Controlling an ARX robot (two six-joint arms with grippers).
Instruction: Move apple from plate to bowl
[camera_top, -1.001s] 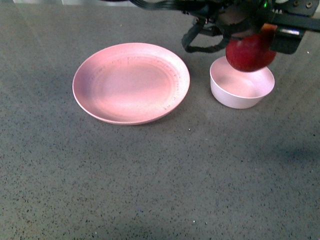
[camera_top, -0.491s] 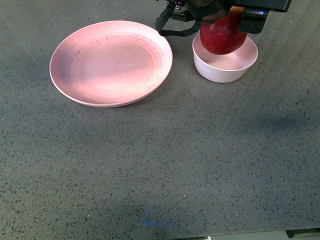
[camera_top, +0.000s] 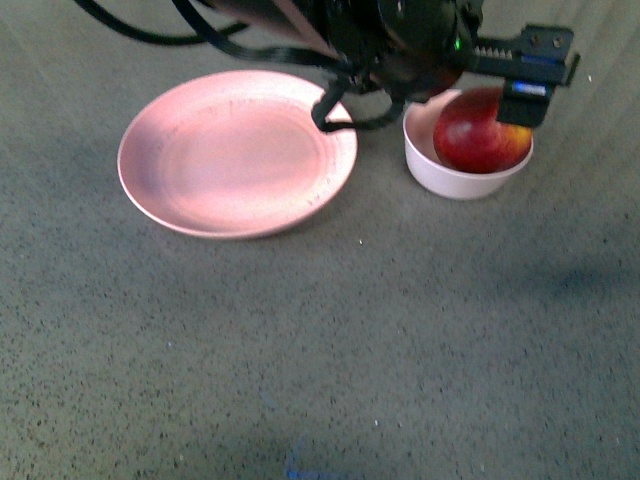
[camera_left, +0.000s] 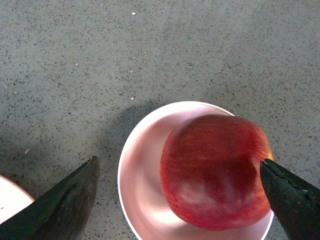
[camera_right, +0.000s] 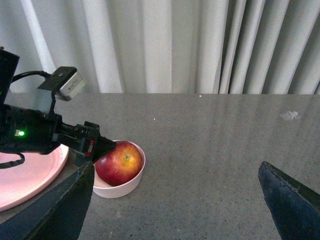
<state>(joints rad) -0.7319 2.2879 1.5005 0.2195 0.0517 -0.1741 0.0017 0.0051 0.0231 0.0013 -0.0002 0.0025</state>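
**Apple sits in the bowl, left claw spread wide around it**

The apple (camera_top: 481, 131) rests inside the bowl (camera_top: 440, 172), beside the bare plate (camera_top: 237, 152) on the grey counter (camera_top: 330, 340). The left claw (camera_left: 180, 197) hangs over the bowl with its jaws wide apart; one fingertip (camera_left: 292, 197) is just beside the apple, though contact cannot be judged. The right claw (camera_right: 175, 212) is spread wide, holding nothing, well apart from the bowl.

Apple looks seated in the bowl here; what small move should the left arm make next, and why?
Probably lift the left end effector straight up. The apple sits in the bowl, the plate is bare, and the fingers stand wide apart, one still near the apple.
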